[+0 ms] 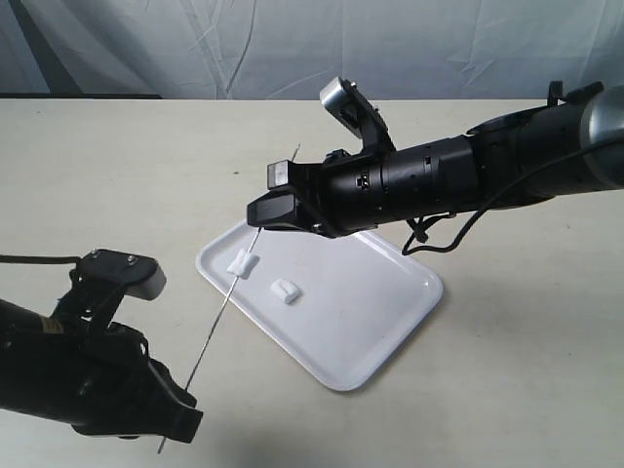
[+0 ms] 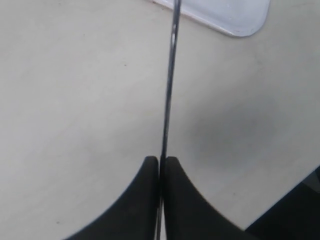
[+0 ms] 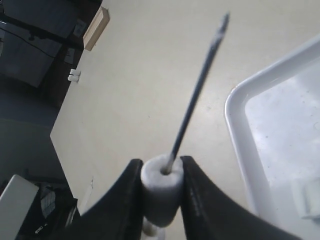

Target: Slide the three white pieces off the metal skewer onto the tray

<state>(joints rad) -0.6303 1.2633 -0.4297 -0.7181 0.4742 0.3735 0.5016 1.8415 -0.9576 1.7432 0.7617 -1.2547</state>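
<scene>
Black curved fingers (image 2: 142, 200) of the left gripper (image 2: 162, 161) press together on the low end of the metal skewer (image 1: 219, 322), a thin grey rod whose long axis runs from 7 o'clock up toward 1 o'clock in the exterior view. Matching fingers of the right gripper (image 3: 161, 167) pinch one soft white cylinder (image 3: 161, 192) threaded on it, with the bare tip poking past. A second piece (image 1: 242, 262) sits on the rod near the 9 o'clock corner of the glossy, round-cornered tray (image 1: 380, 331), a third piece (image 1: 286, 290) lies loose inside, and matte tabletop (image 1: 117, 166) lies open around every rim.
</scene>
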